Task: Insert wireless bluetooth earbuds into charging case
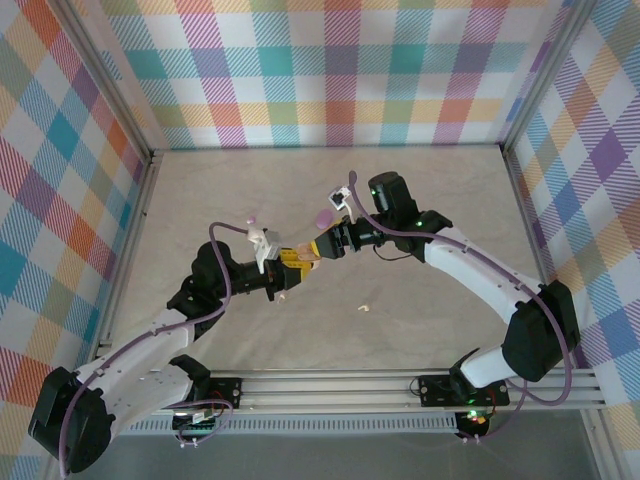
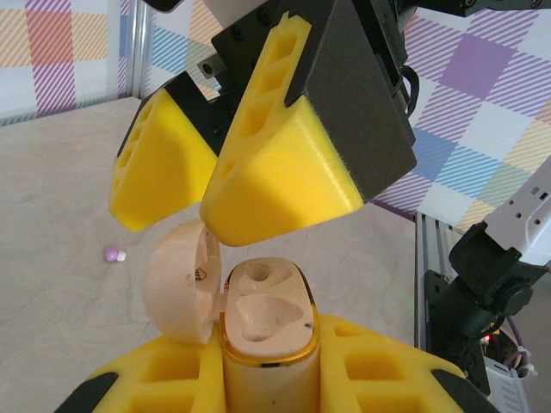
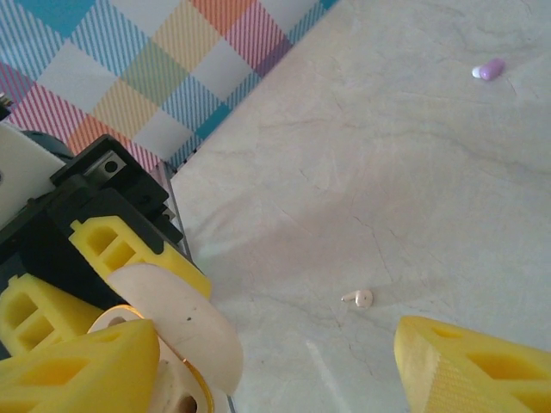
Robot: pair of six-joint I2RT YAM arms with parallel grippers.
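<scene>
A pale, marbled table [image 1: 420, 200] is enclosed on three sides by plaid walls [image 1: 330, 70]. Two arms are reached in from the near edge, and their ends are brought together near the middle of the table.

The left gripper [image 1: 287, 262] is clamped on the body of a cream charging case [image 2: 267, 344]. In the left wrist view the case is held upright between the yellow fingers [image 2: 379, 379]. The round lid [image 2: 179, 282] is swung open to the left, and two moulded sockets inside a gold rim are exposed.

The right gripper [image 1: 318, 250] is poised just above the open case. Its yellow fingers [image 2: 275, 163] are spread apart, and nothing is seen between them. Whether the lid is touched by the nearer finger cannot be told.

A small purple object [image 1: 323, 216] is seen on the table just beyond the two grippers; what it is cannot be told.

Of the wireless bluetooth earbuds, a cream-white earbud [image 3: 362, 298] is left lying on the table, apart from the case and on the near right of the grippers in the top view. A purple and white capsule-like object is also seen on the table, to the left of the case lid in the left wrist view.
</scene>
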